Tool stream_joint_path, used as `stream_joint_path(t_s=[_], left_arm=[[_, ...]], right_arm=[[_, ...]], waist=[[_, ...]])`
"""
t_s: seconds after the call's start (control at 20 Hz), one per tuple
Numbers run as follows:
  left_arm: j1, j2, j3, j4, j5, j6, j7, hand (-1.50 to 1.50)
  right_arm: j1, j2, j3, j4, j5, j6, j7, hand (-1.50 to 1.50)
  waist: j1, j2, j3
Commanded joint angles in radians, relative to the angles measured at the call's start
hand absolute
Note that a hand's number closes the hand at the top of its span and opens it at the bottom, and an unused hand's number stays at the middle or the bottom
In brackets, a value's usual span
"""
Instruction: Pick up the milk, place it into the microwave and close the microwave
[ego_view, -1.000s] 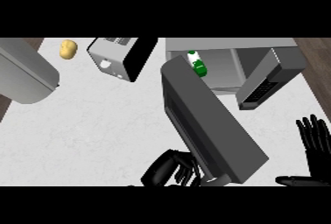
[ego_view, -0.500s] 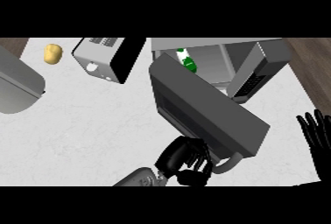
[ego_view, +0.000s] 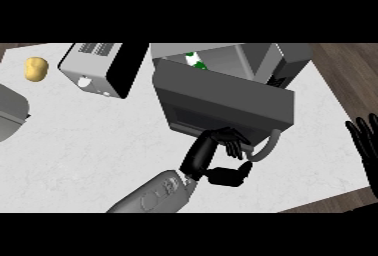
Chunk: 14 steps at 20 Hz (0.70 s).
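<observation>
One left hand (ego_view: 221, 145), fingers bent, on flat grey microwave door (ego_view: 229, 102) | milk (ego_view: 194, 59) inside | right hand (ego_view: 365, 142) released.

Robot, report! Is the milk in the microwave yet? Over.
Left hand open, pushing the door. Right hand open, resting at right edge. Milk inside microwave. Door not yet shut.

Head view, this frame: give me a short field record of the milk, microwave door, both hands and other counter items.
milk: inside the microwave, only partly visible
microwave door: partly open, swung across the opening
left hand: fingers pressed against the door's outer face near its handle
right hand: open, resting at the view's right edge, fingers up
other items: toaster, yellow potato-like item, grey object at left edge
</observation>
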Motion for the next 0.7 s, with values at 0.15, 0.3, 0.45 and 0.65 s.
stream_joint_path(t_s=[0.15, 0.3, 0.45, 0.65], left_arm=[[-0.112, -0.005, 0.057, 0.019, 0.112, 0.087, -0.088, -1.50], [-0.156, -0.005, 0.064, 0.052, 0.142, 0.098, -0.094, -1.50], [-0.183, -0.005, 0.088, 0.087, 0.177, 0.115, -0.120, -1.50], [-0.230, -0.005, 0.096, 0.119, 0.220, 0.123, -0.133, -1.50]], right_arm=[[-0.035, -0.020, -0.008, -0.034, -0.069, 0.029, 0.034, -1.50], [-0.058, -0.028, 0.004, -0.046, -0.093, 0.044, 0.056, -1.50], [-0.059, -0.047, -0.014, -0.053, -0.121, 0.058, 0.059, -1.50], [-0.090, -0.067, -0.004, -0.058, -0.153, 0.083, 0.086, -1.50]], waist=[[-0.058, 0.017, 0.001], [-0.082, 0.028, 0.002], [-0.105, 0.032, 0.004], [-0.122, 0.043, 0.004]])
